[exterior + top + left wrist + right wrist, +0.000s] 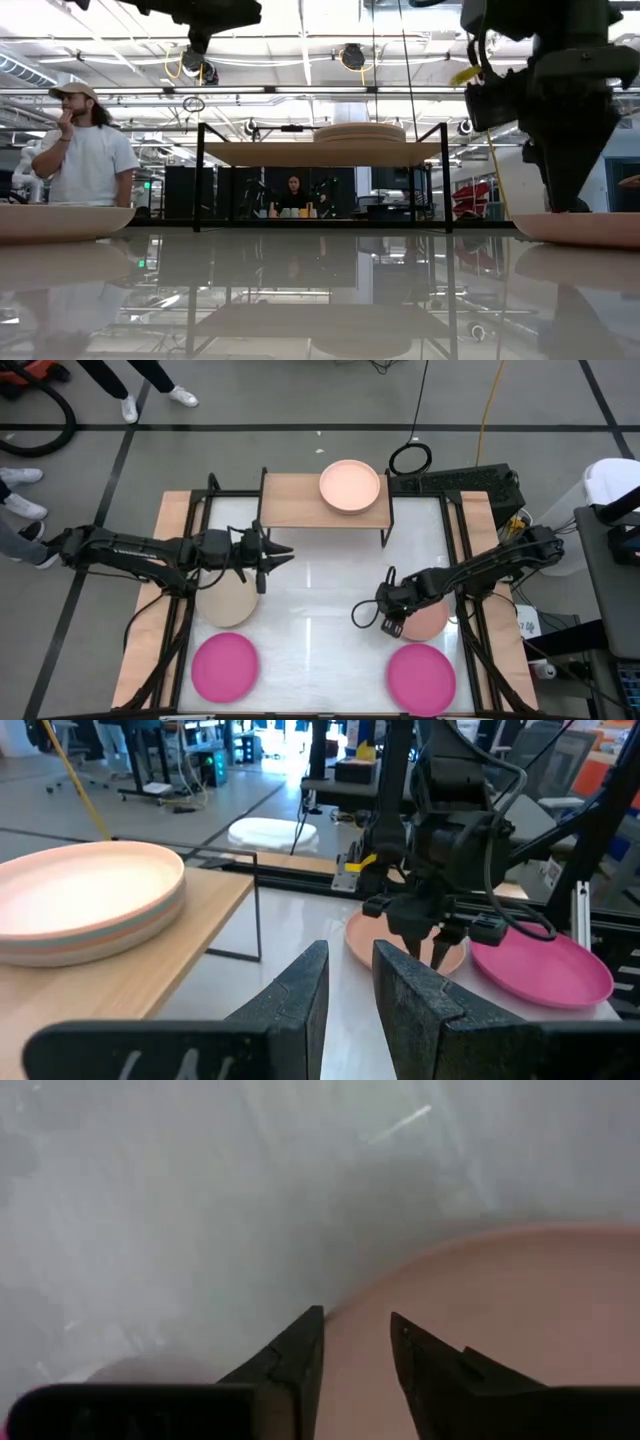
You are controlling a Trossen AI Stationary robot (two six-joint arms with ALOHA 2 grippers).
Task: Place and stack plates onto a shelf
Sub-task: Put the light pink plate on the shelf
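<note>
The light-wood shelf (pixel 300 505) stands at the table's far side and bears a stack of plates, peach on top (pixel 350 486) (pixel 85 905), on its right half. A beige plate (pixel 228 602), a peach plate (pixel 428 620) and two magenta plates (pixel 225 665) (pixel 420 678) lie flat on the table. My left gripper (pixel 285 554) (pixel 350 960) hovers high, level, pointing toward the table's right, slightly open and holding nothing. My right gripper (pixel 385 618) (pixel 357 1325) is open and points down over the peach plate's left rim (pixel 420 1270). My right gripper comes from above, pointing down. One finger (pixel 300 1345) stands at the outer edge of the peach plate's left rim, the other (pixel 425 1355) over the plate's inside. The plate lies flat on the table. Whether the fingertips touch it, I cannot tell.
The shelf's left half (pixel 285 500) is bare wood. Open white tabletop (pixel 320 610) lies between the two arms. Wooden borders and black rails run along both table sides. People stand in the room behind the table (pixel 75 150).
</note>
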